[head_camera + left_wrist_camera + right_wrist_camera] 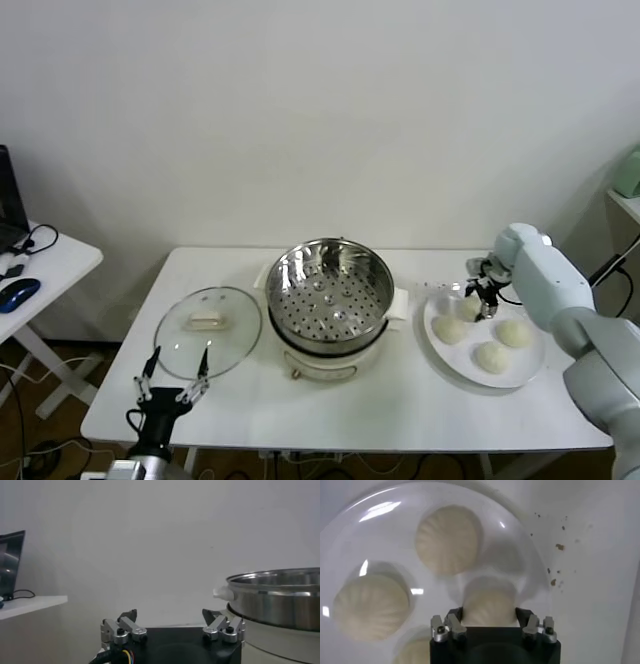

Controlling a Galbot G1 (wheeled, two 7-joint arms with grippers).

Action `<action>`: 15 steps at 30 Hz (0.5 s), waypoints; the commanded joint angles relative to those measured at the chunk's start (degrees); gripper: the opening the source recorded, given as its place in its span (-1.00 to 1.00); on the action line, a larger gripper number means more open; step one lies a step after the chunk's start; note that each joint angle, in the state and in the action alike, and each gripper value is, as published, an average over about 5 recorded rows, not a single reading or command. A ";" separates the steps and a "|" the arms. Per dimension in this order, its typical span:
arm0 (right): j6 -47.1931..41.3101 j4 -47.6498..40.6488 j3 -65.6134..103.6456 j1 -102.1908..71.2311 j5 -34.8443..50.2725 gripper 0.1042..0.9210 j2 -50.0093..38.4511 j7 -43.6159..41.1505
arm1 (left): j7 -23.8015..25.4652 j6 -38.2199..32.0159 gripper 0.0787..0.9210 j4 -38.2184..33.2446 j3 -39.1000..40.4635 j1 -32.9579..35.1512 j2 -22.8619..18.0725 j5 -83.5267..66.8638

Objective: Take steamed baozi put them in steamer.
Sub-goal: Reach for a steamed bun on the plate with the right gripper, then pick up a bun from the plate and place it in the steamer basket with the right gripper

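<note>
White wall behind a white bench [330, 410]; a side desk with a mouse sits off the left edge. Steamer [330, 293] stands mid-bench on its white pot base, basket empty, perforated floor bare. Glass lid [208, 330] lies flat just left of it, toward the front-left corner. Plate [525, 370] sits near the right edge, carrying four baozi: three lie clear in the head view [448, 329], [514, 333], [492, 357]; the fourth [488, 607] is at the plate's back, partly masked by the right gripper [482, 300]. In the right wrist view that bun sits between the fingers [451, 625], which flank it on both sides; whether the pads already press the dough cannot be told, no dent shows. Left gripper [172, 385] hangs idle at the front-left edge below the lid, fingers spread, holding nothing. Judgement: first pick in hand, no bun moved yet. Buns look soft, light, pleated on top, likely slightly tacky; a hard squeeze would crush or tear the skin. Best hold is low across the widest girth with gentle closure, lifting straight up to clear the plate rim and neighbours.
</note>
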 commanded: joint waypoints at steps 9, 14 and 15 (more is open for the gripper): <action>1.95 22.05 -16.84 10.11 12.55 0.47 -7.08 -4.16 | 0.02 0.26 0.77 -0.42 -0.16 0.15 -0.20 0.16; 3.08 34.96 -26.04 18.22 15.49 0.47 -8.55 -5.50 | 0.10 0.56 0.77 -0.77 0.08 0.23 -0.06 0.39; 3.42 37.33 -27.48 19.67 15.62 0.47 -8.53 -5.68 | 0.08 0.56 0.77 -0.82 0.17 0.23 -0.03 0.52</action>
